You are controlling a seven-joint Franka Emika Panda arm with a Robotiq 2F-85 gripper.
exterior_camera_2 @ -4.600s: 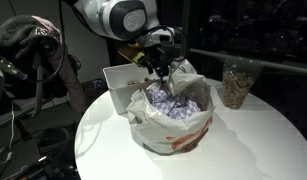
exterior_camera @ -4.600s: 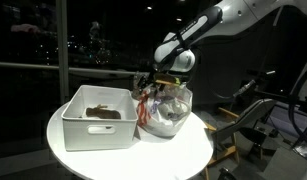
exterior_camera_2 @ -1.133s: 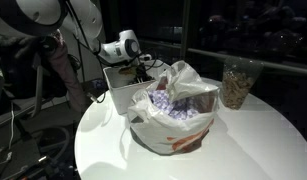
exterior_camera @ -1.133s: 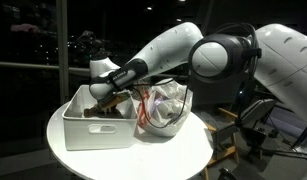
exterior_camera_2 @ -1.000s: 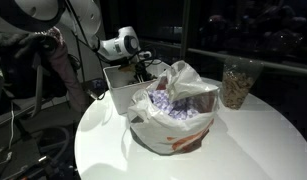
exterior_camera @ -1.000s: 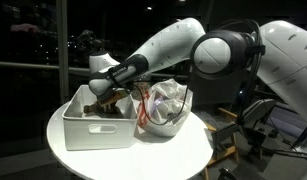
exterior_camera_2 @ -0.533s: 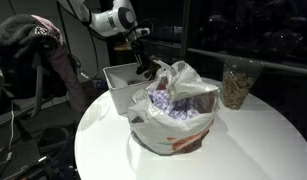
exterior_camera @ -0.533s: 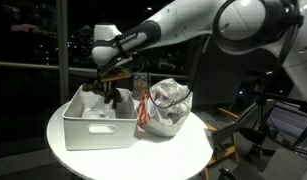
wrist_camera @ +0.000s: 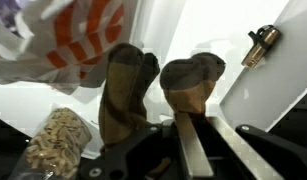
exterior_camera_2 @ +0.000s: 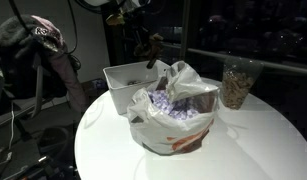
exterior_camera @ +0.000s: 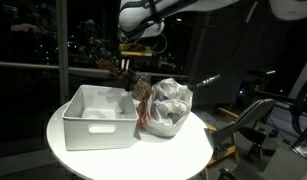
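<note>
My gripper hangs above the white bin, shut on a brown soft thing that dangles below it, clear of the bin's rim. In an exterior view the gripper is high at the top and the brown thing hangs over the bin. In the wrist view the brown thing shows as two rounded lobes, one pinched at my gripper.
A white plastic bag with orange print, full of purple bits, stands against the bin on the round white table. A clear jar of nuts sits at the table's far side. Dark windows lie behind.
The gripper has risen out of the bin with the brown thing in it and swung toward the bag. The bin now looks empty but for a small copper-coloured cylinder.
</note>
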